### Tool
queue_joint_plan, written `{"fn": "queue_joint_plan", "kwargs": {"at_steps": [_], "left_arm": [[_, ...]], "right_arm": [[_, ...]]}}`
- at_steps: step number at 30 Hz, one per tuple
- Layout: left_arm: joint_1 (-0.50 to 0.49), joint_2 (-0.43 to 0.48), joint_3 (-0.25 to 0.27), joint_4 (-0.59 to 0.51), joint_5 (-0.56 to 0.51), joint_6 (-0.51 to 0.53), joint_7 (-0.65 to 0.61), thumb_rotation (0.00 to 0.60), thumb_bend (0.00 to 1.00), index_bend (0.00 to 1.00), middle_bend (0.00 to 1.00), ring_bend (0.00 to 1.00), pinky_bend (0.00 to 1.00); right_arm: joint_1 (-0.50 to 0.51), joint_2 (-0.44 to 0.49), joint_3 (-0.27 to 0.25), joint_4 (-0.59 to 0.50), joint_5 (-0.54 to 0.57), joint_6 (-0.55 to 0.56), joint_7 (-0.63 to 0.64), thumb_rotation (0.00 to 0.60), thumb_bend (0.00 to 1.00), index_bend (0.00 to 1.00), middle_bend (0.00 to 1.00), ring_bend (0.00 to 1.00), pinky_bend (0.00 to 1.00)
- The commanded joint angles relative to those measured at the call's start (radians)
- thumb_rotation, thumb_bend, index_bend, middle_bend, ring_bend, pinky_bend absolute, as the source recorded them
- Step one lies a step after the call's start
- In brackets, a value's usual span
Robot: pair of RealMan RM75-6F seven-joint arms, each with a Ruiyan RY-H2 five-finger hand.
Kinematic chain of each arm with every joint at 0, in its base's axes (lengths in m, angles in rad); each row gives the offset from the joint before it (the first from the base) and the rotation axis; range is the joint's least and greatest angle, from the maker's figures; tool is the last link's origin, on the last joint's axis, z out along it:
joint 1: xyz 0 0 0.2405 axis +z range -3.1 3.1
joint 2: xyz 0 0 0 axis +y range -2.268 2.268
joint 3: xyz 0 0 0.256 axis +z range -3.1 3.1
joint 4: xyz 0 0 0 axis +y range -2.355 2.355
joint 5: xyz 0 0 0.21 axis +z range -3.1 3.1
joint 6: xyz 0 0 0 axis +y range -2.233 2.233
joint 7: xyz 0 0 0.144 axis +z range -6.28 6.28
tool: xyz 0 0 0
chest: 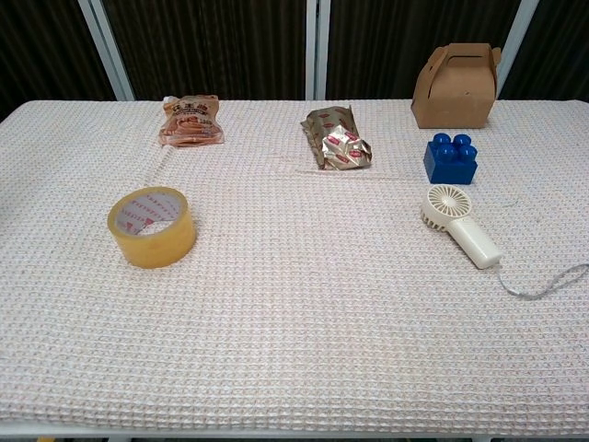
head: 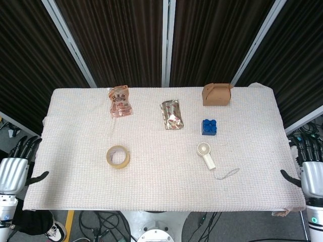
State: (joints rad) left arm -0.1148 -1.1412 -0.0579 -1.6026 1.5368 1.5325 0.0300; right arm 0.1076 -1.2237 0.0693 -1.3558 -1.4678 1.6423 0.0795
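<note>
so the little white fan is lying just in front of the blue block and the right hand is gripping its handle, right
Not quite. The white fan does lie just in front of the blue block, but the right hand is not gripping its handle. The head view shows that hand off the right edge of the table, fingers apart and holding nothing, well clear of the fan.

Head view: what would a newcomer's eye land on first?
Probably the blue block right of centre, the strongest colour on the pale table cloth, with the white hand fan lying just in front of it. Next, the tape roll alone at front left. Both hands hang open off the table's sides, left hand and right hand, holding nothing.
</note>
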Motion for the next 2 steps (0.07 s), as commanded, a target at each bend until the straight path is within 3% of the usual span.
{"fn": "queue_joint_plan", "kwargs": {"at_steps": [1, 2], "left_arm": [[0.001, -0.004, 0.002, 0.007, 0.0, -0.001, -0.004, 0.6, 0.0, 0.12, 0.08, 0.03, 0.25], [0.002, -0.007, 0.002, 0.012, -0.002, -0.002, -0.006, 0.6, 0.0, 0.12, 0.08, 0.03, 0.25]], "right_arm": [[-0.013, -0.011, 0.004, 0.018, -0.028, 0.016, -0.001, 0.6, 0.0, 0.0, 0.0, 0.0, 0.0], [-0.013, -0.012, 0.003, 0.019, -0.032, 0.014, -0.005, 0.6, 0.0, 0.0, 0.0, 0.0, 0.0]]}}
